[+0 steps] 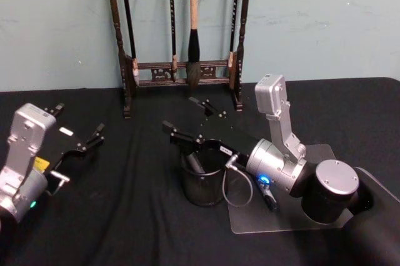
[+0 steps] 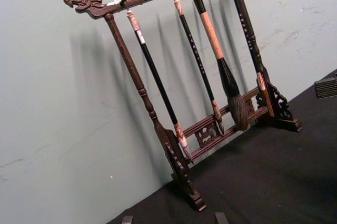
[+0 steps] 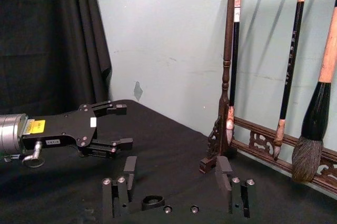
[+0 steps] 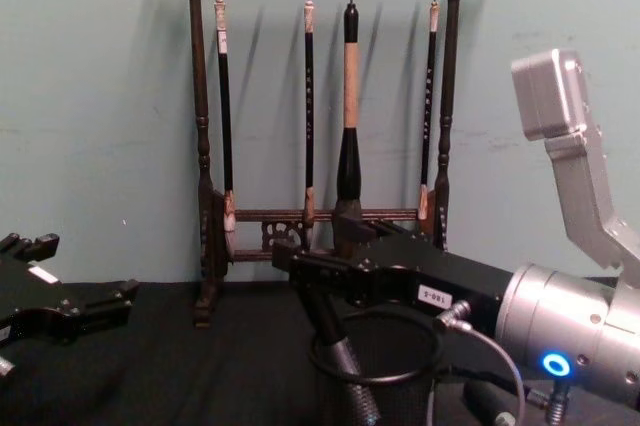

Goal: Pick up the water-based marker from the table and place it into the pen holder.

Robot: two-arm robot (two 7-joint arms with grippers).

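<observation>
One marker: the slim dark-and-grey water-based marker (image 1: 195,161) stands inside the cup, leaning against its wall, upper end near the rim.
Handling: probably light and stiff, with a smooth barrel that could slip or roll; a pinch across the barrel suits it best, and as it stands only the upper end is reachable.
Holder: the black wire-mesh cylindrical pen holder (image 1: 206,194) stands upright on the black cloth-covered table (image 1: 131,216), just beside a flat grey plate (image 1: 247,219).
Right gripper: the right gripper (image 1: 178,112) hovers over the holder's mouth with its jaws spread wide and the marker's upper end still between them; the marker is let go.
Left gripper: the left gripper (image 1: 78,122) is parked well apart on the robot's left, jaws spread and empty.
Background: the tall dark wooden brush rack with carved dragon ends (image 4: 200,146) stands behind the holder by the wall, four brushes hanging from it.
Progress: placement looks done; the right arm has to lift clear without knocking the cup.
</observation>
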